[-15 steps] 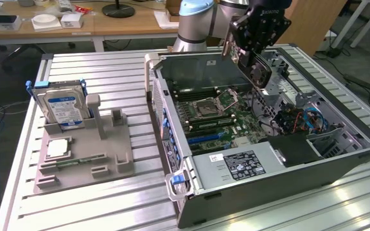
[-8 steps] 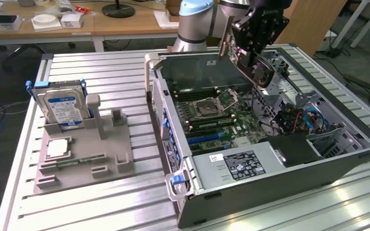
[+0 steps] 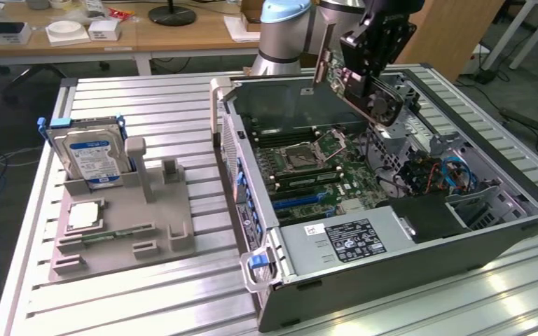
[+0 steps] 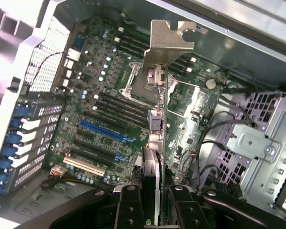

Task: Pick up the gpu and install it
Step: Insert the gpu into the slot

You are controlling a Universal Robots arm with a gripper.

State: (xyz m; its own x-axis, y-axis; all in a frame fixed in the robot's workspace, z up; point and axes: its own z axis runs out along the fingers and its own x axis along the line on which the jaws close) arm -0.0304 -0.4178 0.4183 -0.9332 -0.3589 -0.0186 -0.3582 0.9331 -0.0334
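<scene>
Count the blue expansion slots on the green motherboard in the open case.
1: a long blue slot. The held dark circuit card could hide others.

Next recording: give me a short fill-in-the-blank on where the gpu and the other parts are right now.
1. The gripper is ___ on the gpu.
2. The gpu hangs ___ the motherboard of the open computer case, not yet in a slot.
3. The hard drive stands ___ in the grey holder.
4. That holder sits to the exterior view's ___ of the case.

Missing words: shut; above; upright; left
</scene>
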